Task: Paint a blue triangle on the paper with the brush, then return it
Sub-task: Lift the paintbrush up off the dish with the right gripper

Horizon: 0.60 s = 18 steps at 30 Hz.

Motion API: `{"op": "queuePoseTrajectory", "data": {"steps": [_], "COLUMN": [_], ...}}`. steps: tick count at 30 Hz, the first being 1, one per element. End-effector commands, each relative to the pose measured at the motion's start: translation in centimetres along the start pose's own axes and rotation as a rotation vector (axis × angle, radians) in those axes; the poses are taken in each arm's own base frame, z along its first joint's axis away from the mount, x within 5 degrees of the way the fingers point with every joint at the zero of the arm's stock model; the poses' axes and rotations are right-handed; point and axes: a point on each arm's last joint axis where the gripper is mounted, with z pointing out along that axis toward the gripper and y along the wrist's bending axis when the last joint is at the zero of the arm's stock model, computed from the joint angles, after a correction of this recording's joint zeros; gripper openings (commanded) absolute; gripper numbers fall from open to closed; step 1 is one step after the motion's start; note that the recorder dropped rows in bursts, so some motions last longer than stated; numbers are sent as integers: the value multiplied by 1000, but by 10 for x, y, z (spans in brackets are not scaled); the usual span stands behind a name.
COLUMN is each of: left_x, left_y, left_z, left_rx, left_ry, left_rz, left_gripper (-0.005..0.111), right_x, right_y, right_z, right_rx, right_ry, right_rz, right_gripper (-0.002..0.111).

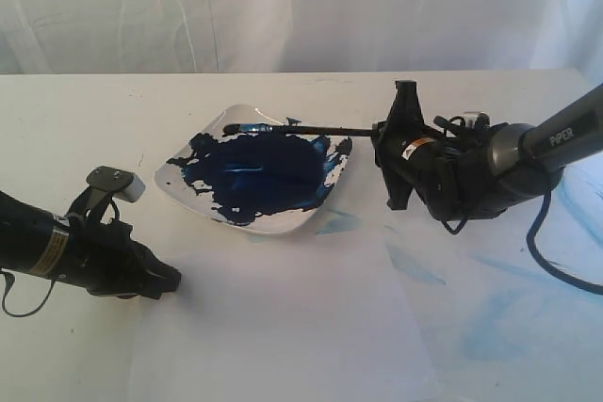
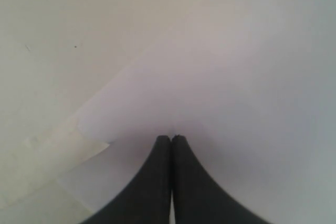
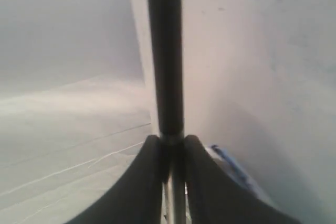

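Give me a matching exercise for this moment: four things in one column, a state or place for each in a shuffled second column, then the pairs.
1 brush
2 dish
3 left gripper
4 paper

A shut, holding nothing
B holds dark blue paint
C gripped by the right gripper, above the dish's far edge
D blank

Pairs: 1-C, 2-B, 3-A, 4-D

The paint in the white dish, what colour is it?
Dark blue; the paint shows best in the exterior view.

White dish [image 1: 267, 226] holds dark blue paint [image 1: 259, 171] on table [image 1: 94, 110]
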Motion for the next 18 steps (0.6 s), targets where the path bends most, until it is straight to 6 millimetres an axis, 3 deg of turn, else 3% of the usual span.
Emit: {"op": "queuePoseTrajectory", "data": {"steps": [1,6,18], "left_x": [3,3,3], "left_y": [2,2,1], "left_z": [3,3,3], "left_rx": [-17,-13,-9], "left_ry": [23,23,22], "left_rz": [14,14,14], "left_gripper": [0,0,0], "right_x": [3,2,-36], "right_y": [24,55,110], "right_z": [-4,-16,-47], "right_rx": [-231,-583,-688], "right_ry": [28,16,172], "right_rz": [-51,-148,-484], "right_gripper": [2,0,0]}}
